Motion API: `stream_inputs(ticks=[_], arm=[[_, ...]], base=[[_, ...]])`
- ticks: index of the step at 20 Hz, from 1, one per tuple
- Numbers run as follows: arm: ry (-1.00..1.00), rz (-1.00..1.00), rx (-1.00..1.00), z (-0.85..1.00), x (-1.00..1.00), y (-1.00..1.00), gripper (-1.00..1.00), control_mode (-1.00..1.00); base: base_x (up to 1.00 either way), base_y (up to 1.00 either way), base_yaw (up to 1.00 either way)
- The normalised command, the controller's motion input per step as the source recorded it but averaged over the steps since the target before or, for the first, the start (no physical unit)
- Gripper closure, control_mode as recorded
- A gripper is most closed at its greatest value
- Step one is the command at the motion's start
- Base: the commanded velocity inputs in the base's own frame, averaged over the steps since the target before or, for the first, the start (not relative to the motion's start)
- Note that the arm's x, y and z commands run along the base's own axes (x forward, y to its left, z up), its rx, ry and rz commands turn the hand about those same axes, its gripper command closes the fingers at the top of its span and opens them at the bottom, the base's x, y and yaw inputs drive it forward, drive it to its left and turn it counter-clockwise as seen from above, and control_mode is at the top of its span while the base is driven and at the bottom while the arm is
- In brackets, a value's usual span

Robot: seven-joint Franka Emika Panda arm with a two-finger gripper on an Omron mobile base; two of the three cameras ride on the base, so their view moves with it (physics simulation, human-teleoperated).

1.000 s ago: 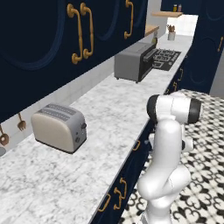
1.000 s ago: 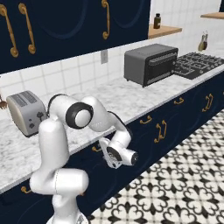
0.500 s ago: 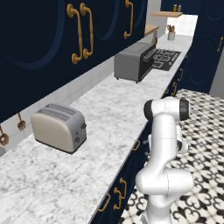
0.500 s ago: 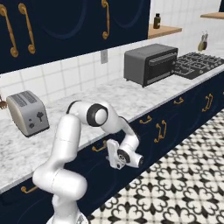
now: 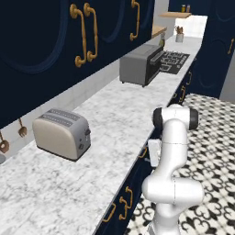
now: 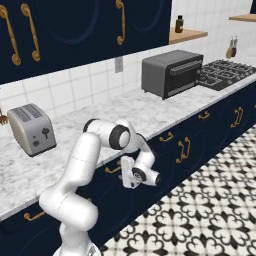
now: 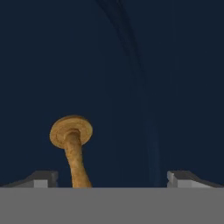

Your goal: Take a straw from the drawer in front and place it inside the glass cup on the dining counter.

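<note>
The drawer [image 7: 131, 87] is closed; its navy front panel faces the hand camera close up. A brass handle [image 7: 72, 144] stands out from the panel, its round mount at the left and its stem running down between my fingertips. My gripper [image 7: 111, 177] is open, with one fingertip [image 7: 43, 178] left of the stem and the other far right. From the right base view the gripper [image 6: 125, 172] points at the brass handle [image 6: 112, 170] under the worktop edge. In the left base view the hand [image 5: 153, 153] sits against the cabinet front. The straw is hidden; the glass cup and dining counter are out of view.
A marble worktop [image 5: 105, 137] backed by white tiles carries a toaster [image 5: 62, 133] and a grey toaster oven [image 6: 172, 72], with a stove [image 6: 225, 70] beyond. Navy wall cabinets hang above. Patterned floor tiles [image 6: 200, 210] lie to the right.
The arm has folded further, its elbow shifting over, and the hand has closed in on the drawer front, now straddling the brass handle. The gripper stays open.
</note>
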Motion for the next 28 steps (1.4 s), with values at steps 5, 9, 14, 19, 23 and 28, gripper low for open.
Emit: stream_inputs(ticks=[5,9,14,19,23,28], arm=[[0.07,0.0,0.0,-0.24,0.17,0.39,-1.0,-1.0],[0.1,0.0,0.0,-0.25,0.22,0.36,1.0,-1.0],[0.05,0.0,0.0,-0.21,0.09,0.21,1.0,-1.0],[0.09,0.0,0.02,-0.21,-0.02,0.0,1.0,-1.0],[0.05,0.0,0.03,-0.05,-0.24,-0.19,1.0,-1.0],[0.0,0.0,0.05,0.0,-0.62,-0.5,1.0,-1.0]], base=[[0.0,0.0,0.0],[0.0,0.0,0.0],[0.0,0.0,0.0],[0.0,0.0,0.0],[0.0,0.0,0.0],[0.0,0.0,0.0]])
